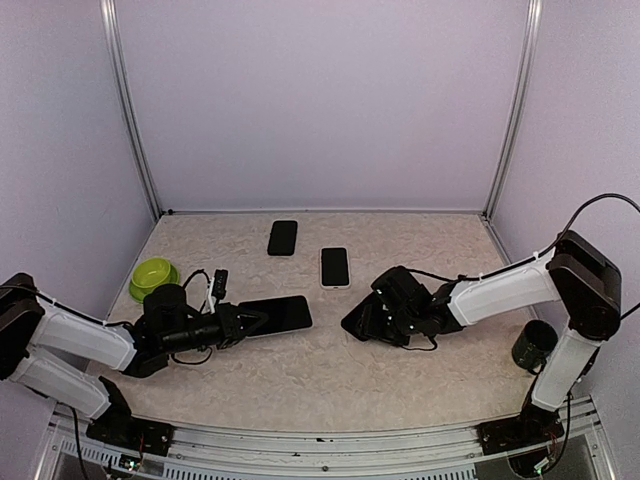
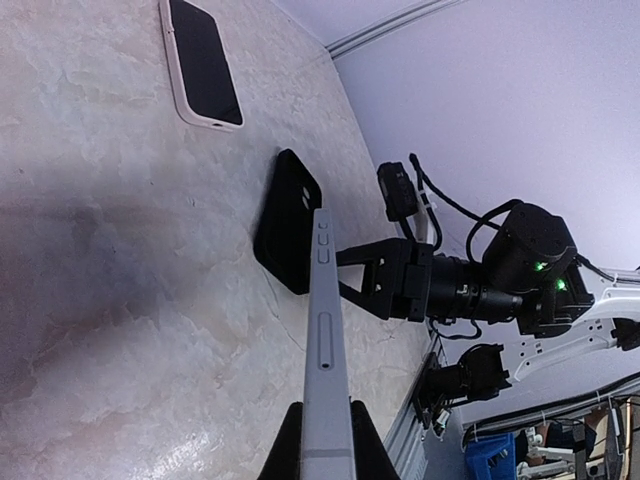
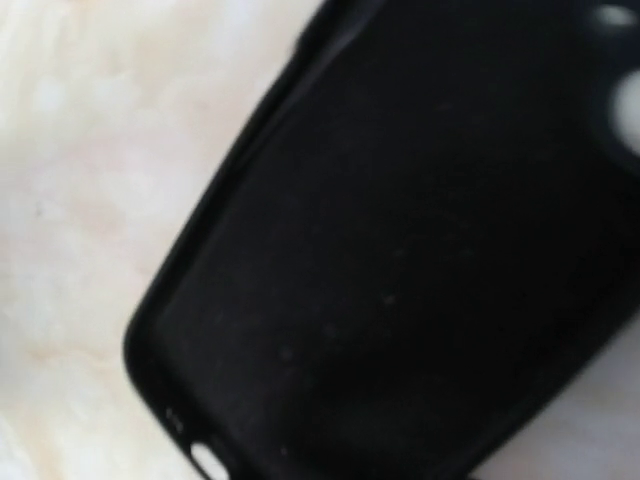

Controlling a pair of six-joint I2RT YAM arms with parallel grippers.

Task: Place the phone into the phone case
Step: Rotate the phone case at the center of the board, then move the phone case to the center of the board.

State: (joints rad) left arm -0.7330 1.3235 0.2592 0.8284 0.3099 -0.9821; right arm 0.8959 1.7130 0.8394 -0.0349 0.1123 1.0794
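Blurs the matte black phone case [image 3: 400, 250] in the right wrist view — crops it at top and right. Cuts the slim grey-edged phone [image 2: 323, 360] at the left wrist view's bottom — screen hidden.

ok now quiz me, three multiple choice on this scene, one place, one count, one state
1. Where is the green bowl? A far left B far right C back centre
2. How many phones lie loose, unheld? A one B two C four
3. The left gripper is A open, empty B shut on a phone C inside the bowl

1 A: it sits at the left side.
2 B: black phone and white-edged phone lie free.
3 B: it clamps the held phone.
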